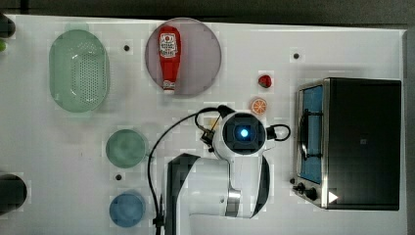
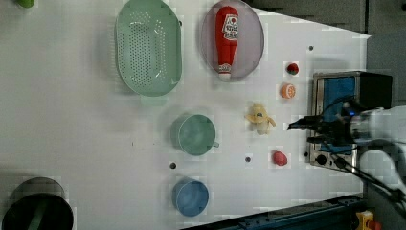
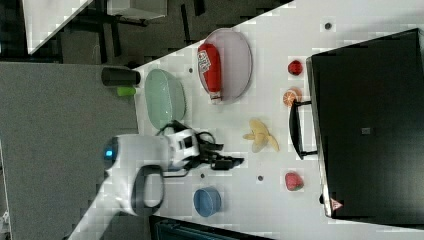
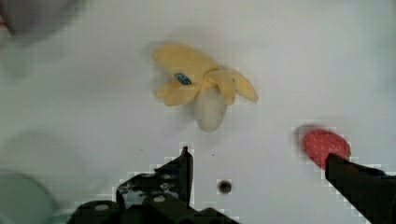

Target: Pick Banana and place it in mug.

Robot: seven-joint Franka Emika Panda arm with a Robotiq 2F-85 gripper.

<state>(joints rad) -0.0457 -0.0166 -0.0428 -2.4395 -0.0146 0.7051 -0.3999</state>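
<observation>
Fingers spread wide and empty, the gripper (image 4: pixel 259 168) hangs above the banana (image 4: pixel 204 91), probably lining up its grasp.

Ketchup bottle (image 1: pixel 169 58) (lying) on purple plate (image 1: pixel 203 54) — toaster oven (image 1: pixel 362 143)

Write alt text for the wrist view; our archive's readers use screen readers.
An open gripper hovers above a white table, its two dark fingers apart, with a half-peeled yellow toy banana lying just beyond them. A red strawberry sits beside one finger, and a small dark hole marks the table between the fingers.
</observation>
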